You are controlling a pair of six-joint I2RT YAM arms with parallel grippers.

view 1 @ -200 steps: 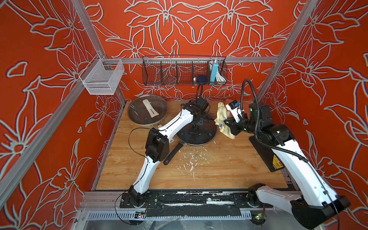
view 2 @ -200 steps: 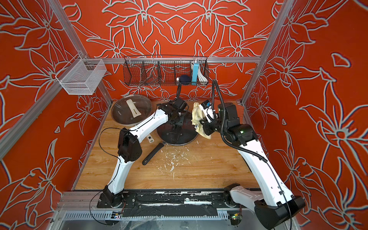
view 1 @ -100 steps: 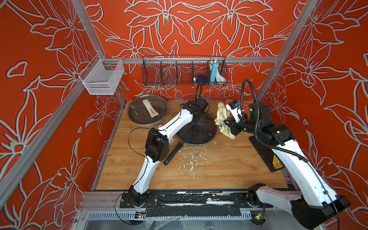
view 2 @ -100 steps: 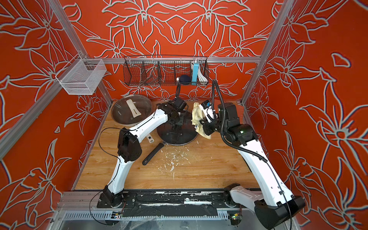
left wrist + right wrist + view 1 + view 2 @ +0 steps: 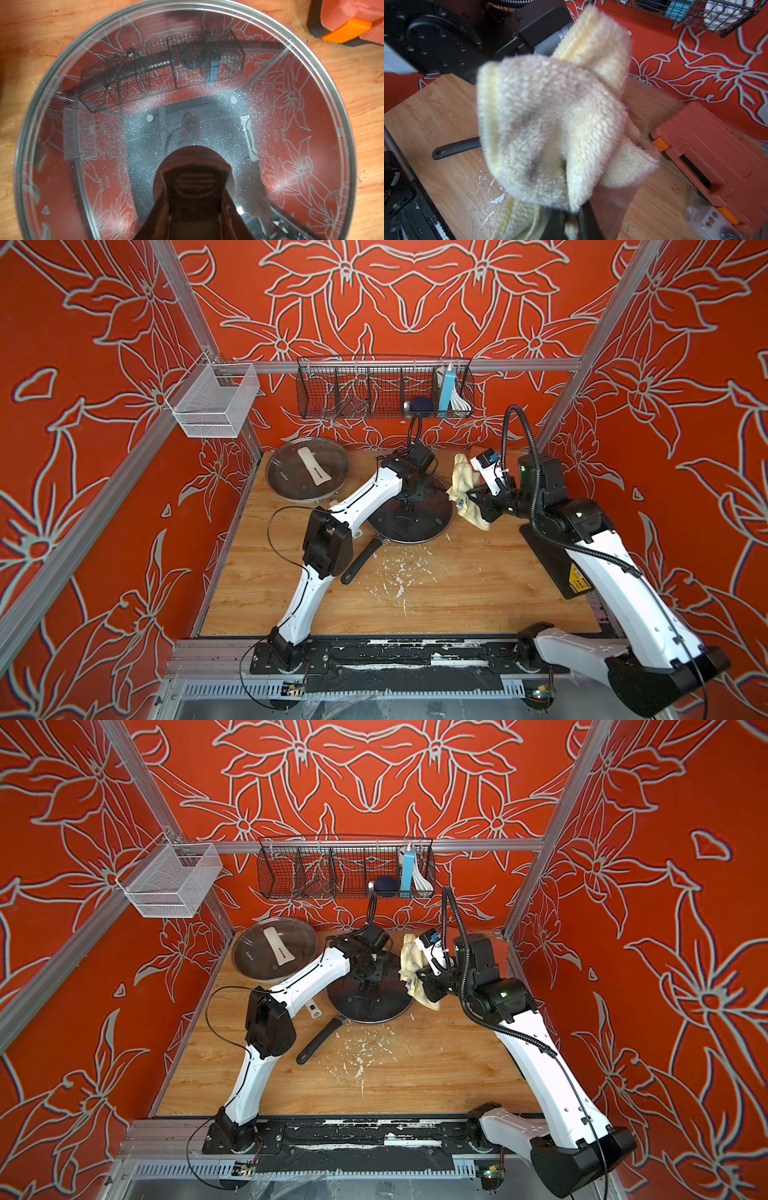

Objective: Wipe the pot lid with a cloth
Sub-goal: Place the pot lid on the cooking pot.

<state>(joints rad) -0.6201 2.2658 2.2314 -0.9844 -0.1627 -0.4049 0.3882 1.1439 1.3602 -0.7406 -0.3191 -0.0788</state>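
In both top views the pot lid (image 5: 430,519) (image 5: 376,1006) lies a little below the centre of the frame, on a black pan (image 5: 360,561) whose handle points to the lower left. The left gripper (image 5: 406,501) (image 5: 368,977) comes down onto the middle of this lid. In the left wrist view its two fingers are pressed together on the dark handle of the lid, at the bottom centre of the frame. The glass (image 5: 291,145) around them shows fine specks and the mirrored red walls.

The right gripper (image 5: 473,501) (image 5: 424,981) stands just to the right of the lid and is clamped on the cloth (image 5: 462,483) (image 5: 409,963). The cloth is pale yellow and bunched. One part rises above the jaws and one part hangs below them, at the right rim of the lid. Whether it touches the rim cannot be told. In the right wrist view the cloth (image 5: 550,128) fills the middle of the frame, with some greyish marks, and a dark finger (image 5: 588,226) shows at the bottom edge.

A second lid (image 5: 307,468) with a white handle lies at the upper left of the wooden table (image 5: 457,597). White scraps (image 5: 399,572) lie below the pan.
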